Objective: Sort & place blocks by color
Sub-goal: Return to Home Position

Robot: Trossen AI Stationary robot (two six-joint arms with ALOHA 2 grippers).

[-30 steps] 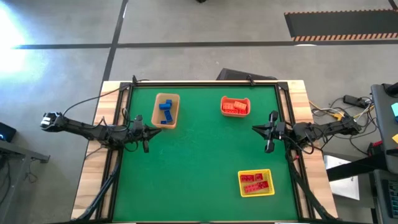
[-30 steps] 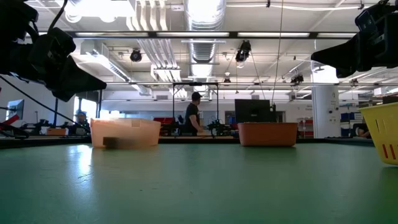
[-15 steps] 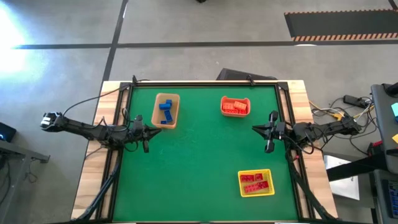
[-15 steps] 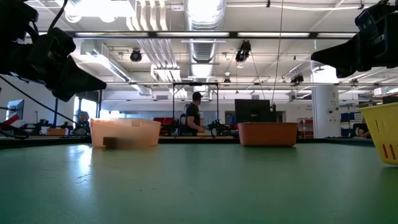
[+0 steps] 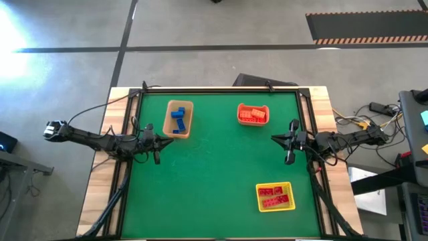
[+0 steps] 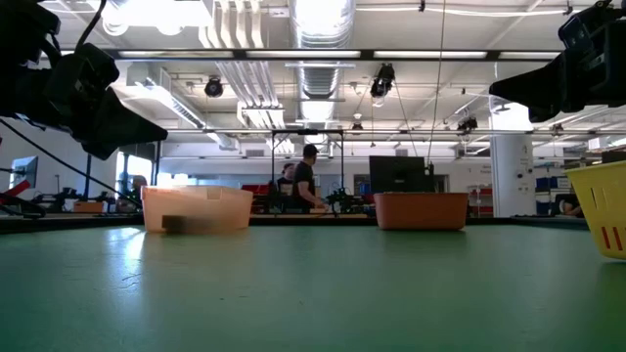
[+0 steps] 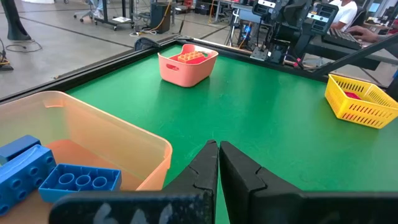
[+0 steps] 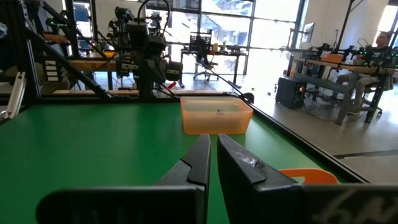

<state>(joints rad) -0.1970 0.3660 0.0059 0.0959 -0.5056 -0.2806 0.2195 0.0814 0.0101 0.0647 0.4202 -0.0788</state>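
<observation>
While the middle of the green felt-covered tabletop point(image 5: 214, 167) lies open, the small studded plastic blocks are kept near its edges: blue blocks point(image 5: 178, 119) in the tan plastic bin point(image 5: 178, 103), orange blocks point(image 5: 253, 115) in the orange plastic bin point(image 5: 239, 114), red blocks point(image 5: 274, 195) in the yellow mesh basket point(image 5: 292, 198). The left gripper point(image 5: 157, 142) is held at the left border beside the tan bin, the right gripper point(image 5: 289, 144) at the right border, each with fingers pressed together on nothing.

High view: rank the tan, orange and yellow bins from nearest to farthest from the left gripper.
From the left gripper:
1. Tan bin, right beside it, picture's upper left.
2. Orange bin, across the mat, upper right of centre.
3. Yellow bin, lower right.
</observation>
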